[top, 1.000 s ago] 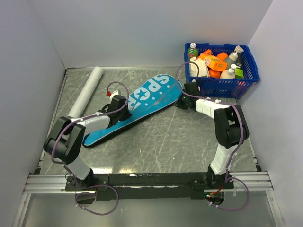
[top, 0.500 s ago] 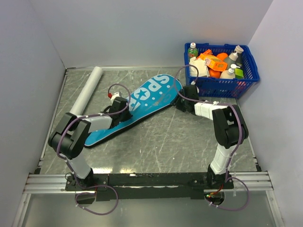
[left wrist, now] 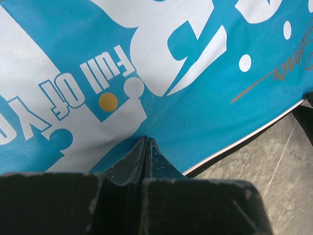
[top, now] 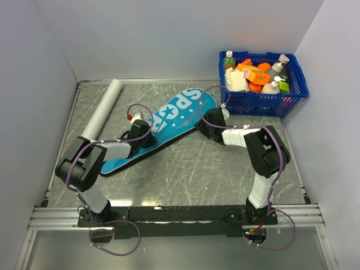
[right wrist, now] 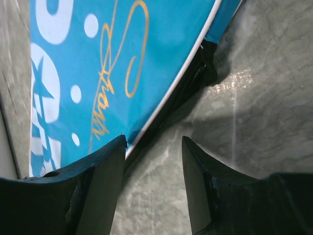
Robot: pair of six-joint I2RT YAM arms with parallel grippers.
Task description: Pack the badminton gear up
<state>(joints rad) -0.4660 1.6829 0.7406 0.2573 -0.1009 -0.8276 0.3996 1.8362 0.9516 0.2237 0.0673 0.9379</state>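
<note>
The teal bag (top: 169, 121) lettered SPORT lies flat and slantwise on the grey table (top: 191, 169), and everything I can place, I place against it. My left gripper (left wrist: 146, 142) sits over the bag's narrowing middle, towards its handle end. Its fingers (left wrist: 132, 164) are pressed tight together, with the tips down on the white and teal print beside the words "Full of". Whether any cloth is nipped between them I cannot tell. My right gripper (right wrist: 154, 142) is at the bag's wide head end, on its near side, with its fingers (right wrist: 105, 169) standing apart and holding nothing. The bag's white-piped edge and dark zip run into the gap between them, with bare table under the other finger. A blue basket (top: 292, 93) of groceries stands just past the bag's head end, and a white tube (top: 102, 112) lies off the bag's far long side.
</note>
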